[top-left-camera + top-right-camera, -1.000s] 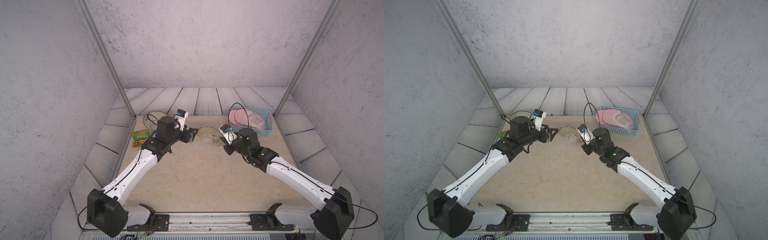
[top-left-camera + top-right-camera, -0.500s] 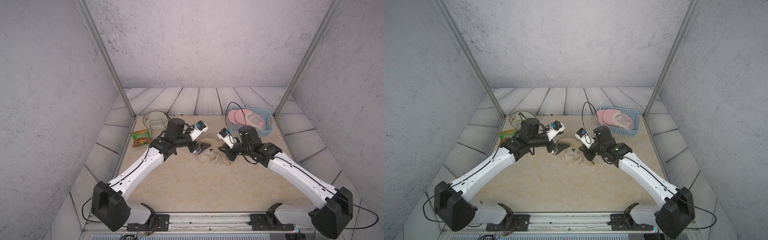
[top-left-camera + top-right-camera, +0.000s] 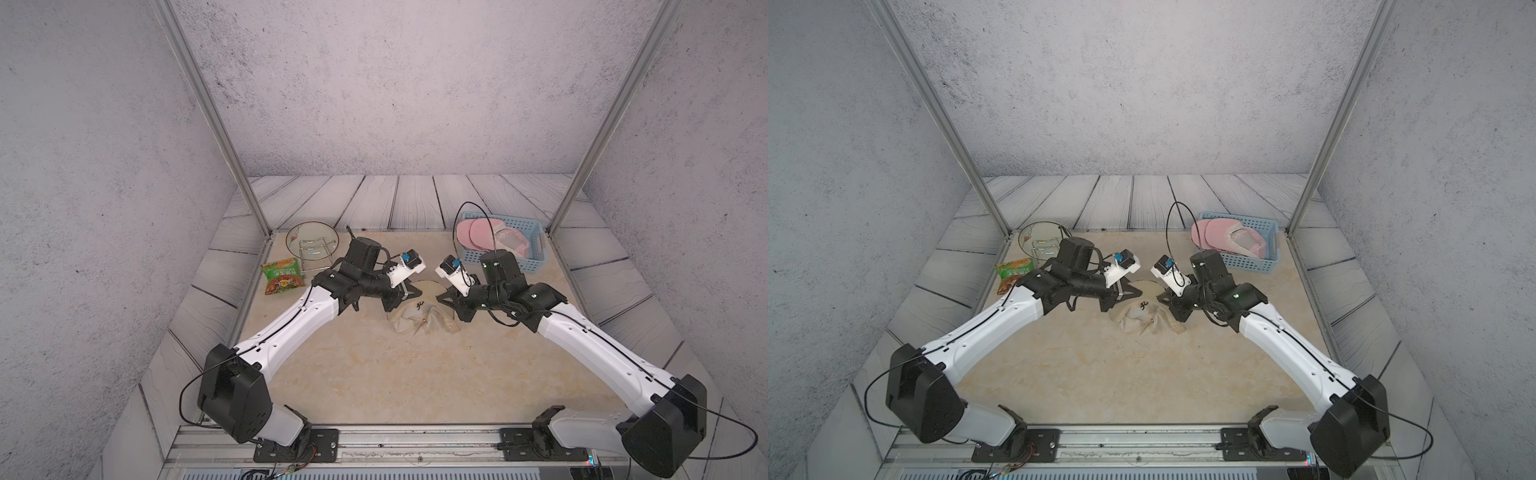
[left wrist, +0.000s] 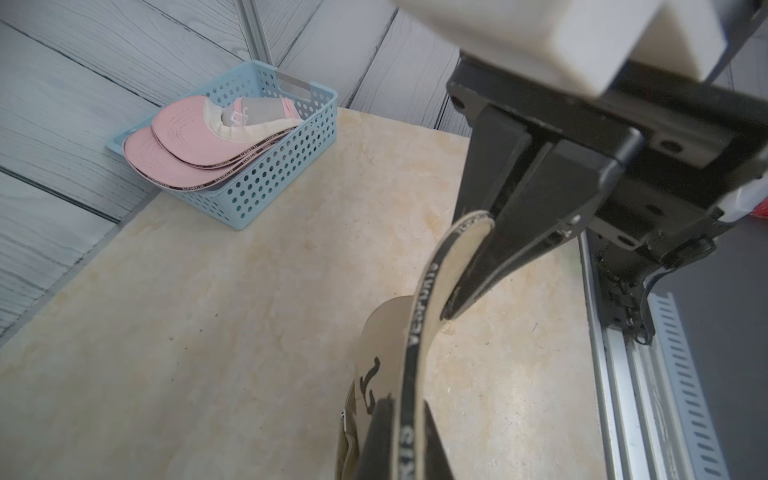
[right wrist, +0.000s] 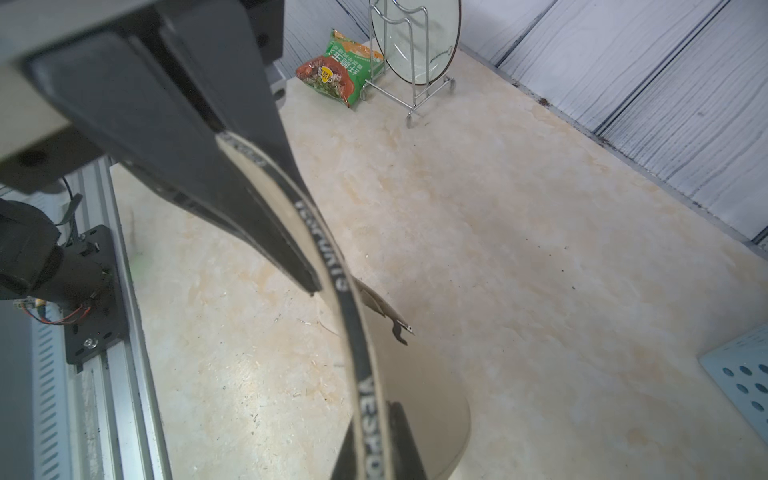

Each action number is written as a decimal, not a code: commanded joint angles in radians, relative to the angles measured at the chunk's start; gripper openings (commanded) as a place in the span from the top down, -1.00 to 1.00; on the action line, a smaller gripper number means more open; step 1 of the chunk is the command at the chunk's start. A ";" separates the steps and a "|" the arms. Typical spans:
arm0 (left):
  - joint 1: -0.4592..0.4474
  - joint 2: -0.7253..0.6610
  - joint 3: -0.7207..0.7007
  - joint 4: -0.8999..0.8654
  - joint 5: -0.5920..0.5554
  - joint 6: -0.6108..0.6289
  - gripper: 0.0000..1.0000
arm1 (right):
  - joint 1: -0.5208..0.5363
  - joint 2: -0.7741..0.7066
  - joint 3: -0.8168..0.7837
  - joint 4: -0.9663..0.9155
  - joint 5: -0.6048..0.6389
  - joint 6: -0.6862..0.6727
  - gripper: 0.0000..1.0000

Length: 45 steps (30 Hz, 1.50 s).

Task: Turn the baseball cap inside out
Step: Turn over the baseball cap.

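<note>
Baseball cap [image 3: 417, 320] pinched from both sides, mid-frame.
Its crown droops above the table [image 3: 374, 374]; left gripper [image 3: 409, 294] and right gripper [image 3: 444, 300] each clench the lettered rim band. Beyond: snack packet [image 3: 281, 276] upper left, blue basket [image 3: 536, 259] of pink caps [image 3: 478, 235] upper right.

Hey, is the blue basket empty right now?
No, the left wrist view shows pink caps lying stacked inside the blue basket.
</note>
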 commanded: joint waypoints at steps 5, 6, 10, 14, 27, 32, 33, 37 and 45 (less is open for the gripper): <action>0.073 -0.060 0.080 0.039 0.133 -0.174 1.00 | -0.076 -0.018 -0.110 0.119 -0.163 0.045 0.42; 0.077 -0.069 0.081 0.045 0.138 -0.184 1.00 | -0.079 -0.015 -0.122 0.130 -0.174 0.042 0.39; 0.091 -0.101 0.087 0.048 0.172 -0.200 1.00 | -0.092 0.017 -0.151 0.148 -0.213 0.013 0.28; 0.102 -0.121 0.087 0.052 0.183 -0.218 1.00 | -0.099 0.050 -0.160 0.171 -0.235 0.004 0.25; 0.165 -0.188 0.043 0.163 0.200 -0.334 1.00 | -0.113 0.065 -0.227 0.225 -0.248 0.007 0.21; 0.179 -0.195 0.022 0.200 0.183 -0.373 1.00 | -0.116 0.044 -0.256 0.281 -0.288 0.030 0.32; 0.183 -0.196 0.019 0.206 0.167 -0.385 1.00 | -0.115 0.040 -0.259 0.286 -0.305 0.034 0.41; 0.203 -0.201 -0.007 0.246 0.106 -0.446 1.00 | -0.119 0.021 -0.289 0.347 -0.318 0.085 0.66; 0.218 -0.181 -0.082 0.375 -0.021 -0.686 1.00 | -0.122 0.021 -0.294 0.403 0.121 0.429 1.00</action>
